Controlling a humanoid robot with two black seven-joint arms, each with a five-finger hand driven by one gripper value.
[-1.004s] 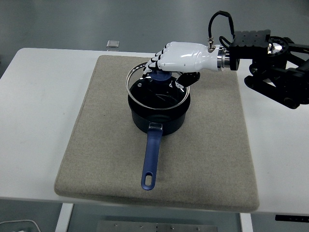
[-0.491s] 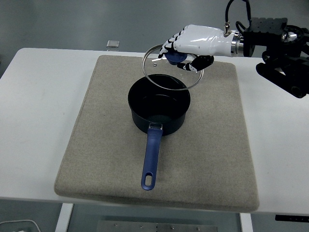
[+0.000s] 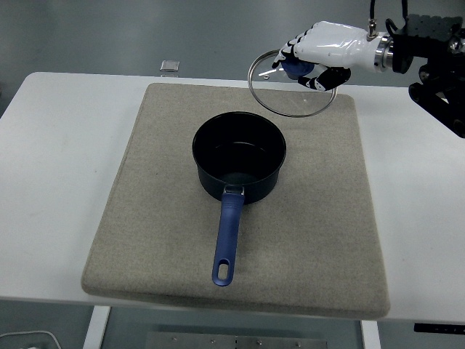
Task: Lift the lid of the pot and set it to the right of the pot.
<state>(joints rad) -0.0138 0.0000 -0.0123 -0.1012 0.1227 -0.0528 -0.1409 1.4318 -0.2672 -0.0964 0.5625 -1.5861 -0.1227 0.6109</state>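
A dark blue pot (image 3: 239, 166) with a long blue handle pointing toward the near edge stands uncovered in the middle of a beige mat (image 3: 145, 218). The glass lid (image 3: 290, 91) with its metal rim and blue knob hangs tilted in the air above the mat's far right part, up and to the right of the pot. My right hand (image 3: 312, 54), white with black finger joints, is shut on the lid's knob, coming in from the upper right. The left arm does not show.
The mat covers most of the white table (image 3: 51, 160). A small grey square object (image 3: 170, 66) lies at the table's far edge. Bare mat stretches to the right of the pot.
My right hand has lifted the lid off the pot and carried it up and to the right. The pot has stayed in place and now stands uncovered.
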